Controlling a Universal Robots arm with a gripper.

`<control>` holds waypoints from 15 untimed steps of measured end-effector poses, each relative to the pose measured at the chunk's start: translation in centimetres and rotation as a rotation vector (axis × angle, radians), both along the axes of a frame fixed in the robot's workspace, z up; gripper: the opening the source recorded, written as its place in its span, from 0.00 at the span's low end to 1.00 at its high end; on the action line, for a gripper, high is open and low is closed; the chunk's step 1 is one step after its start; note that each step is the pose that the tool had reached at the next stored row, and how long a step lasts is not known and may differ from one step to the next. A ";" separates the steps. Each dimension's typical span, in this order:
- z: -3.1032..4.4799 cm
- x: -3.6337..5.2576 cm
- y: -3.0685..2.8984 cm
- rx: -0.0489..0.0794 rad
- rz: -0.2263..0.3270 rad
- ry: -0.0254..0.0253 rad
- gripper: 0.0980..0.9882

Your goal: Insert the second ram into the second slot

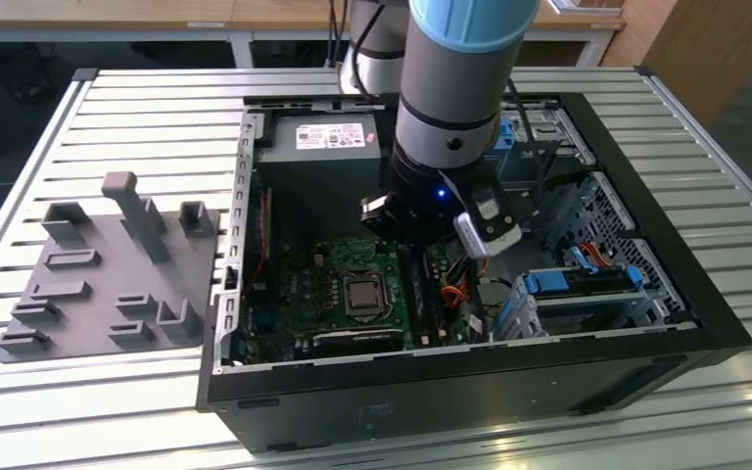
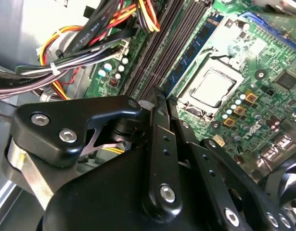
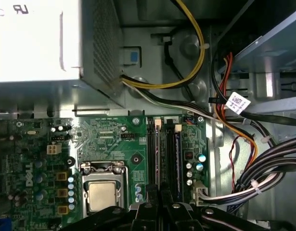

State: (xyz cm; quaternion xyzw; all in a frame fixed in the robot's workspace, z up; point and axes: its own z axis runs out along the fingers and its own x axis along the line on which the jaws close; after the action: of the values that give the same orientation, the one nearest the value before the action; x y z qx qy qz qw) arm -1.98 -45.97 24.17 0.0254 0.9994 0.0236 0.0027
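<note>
1. Well, the arm [image 1: 448, 108] reaches straight down into the open computer case [image 1: 454, 397], which lies with its open side up on the slatted tabletop [image 1: 154, 108].
2. Its lower end hangs low over the green motherboard [image 1: 310, 284], just to the exterior view's right of the processor socket [image 1: 365, 292].
3. The jaws are clenched. In both wrist views the two black fingertips [image 2: 159, 103] [image 3: 150, 196] stand almost together, near the near end of the second ram [image 2: 188, 53] [image 3: 160, 159], with nothing caught between them.
4. The second ram is a dark blue stick with black chips. It stands on edge in line with the memory slots [image 2: 155, 45], beside the processor socket, and runs away from the fingertips along them.
5. Whether the stick is pressed fully home in its slot, I cannot tell from here.
6. A bundle of cables [image 2: 80, 48] in black, red, yellow and orange lies on the other side of the slots from the socket.
7. The grey power supply [image 1: 330, 147], with its white label, sits at the far end of the case in the exterior view, well apart from the stick.
8. A drive cage [image 1: 586, 284] with blue fittings stands inside the case at the exterior view's right.
9. A grey holder block [image 1: 102, 274] with upright pegs and pockets rests on the tabletop at the exterior view's left, apart from the case.
</note>
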 end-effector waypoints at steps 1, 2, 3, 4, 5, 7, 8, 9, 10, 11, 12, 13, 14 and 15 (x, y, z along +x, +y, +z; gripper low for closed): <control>-0.07 0.13 -0.01 0.000 0.000 0.0000 0.04; -0.16 0.22 -0.01 0.000 0.000 0.0001 0.04; -0.25 0.27 -0.02 0.000 0.000 0.0001 0.04; -0.37 0.27 -0.05 0.000 0.002 0.0000 0.04; -0.51 0.26 -0.06 0.000 0.008 0.0000 0.04; -0.75 0.28 -0.09 0.000 0.020 0.0001 0.04; -0.86 0.28 -0.10 0.000 0.022 0.0002 0.04; -0.92 0.28 -0.15 0.000 0.022 0.0003 0.04; -1.00 0.29 -0.19 0.000 0.022 0.0003 0.04; -1.12 0.29 -0.21 0.000 0.022 0.0002 0.04; -1.27 0.29 -0.22 0.000 0.022 0.0002 0.04; -1.39 0.29 -0.23 0.000 0.022 0.0002 0.04; -1.51 0.29 -0.24 0.000 0.022 0.0002 0.04; -1.60 0.29 -0.24 0.000 0.022 0.0002 0.04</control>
State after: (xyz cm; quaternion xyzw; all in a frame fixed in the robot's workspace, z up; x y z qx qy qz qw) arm -1.68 -46.21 22.57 0.0144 0.9996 0.0236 0.0023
